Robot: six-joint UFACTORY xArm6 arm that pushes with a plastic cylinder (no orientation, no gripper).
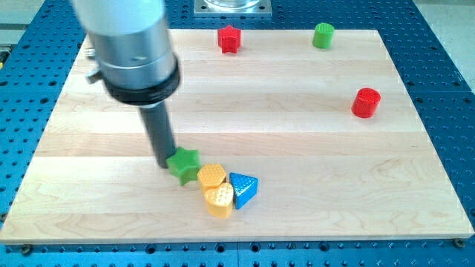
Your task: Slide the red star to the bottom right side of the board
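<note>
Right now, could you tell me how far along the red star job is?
Nothing looks done: the red star sits at the board's top edge. My tip is far from it, touching the green star near the bottom. Still left: reach the red star and slide it to the bottom right.

Lying on the wooden board (312, 170), with the green star (182, 164) as landmark. Touching its lower right: yellow hexagon (211, 176). Sitting just below that, yellow heart-like block (219, 201). Resting beside both, further right: blue triangle (244, 189). Standing far up-right of the star: green cylinder (323, 35). Standing well right, somewhat higher: red cylinder (365, 102).
</note>
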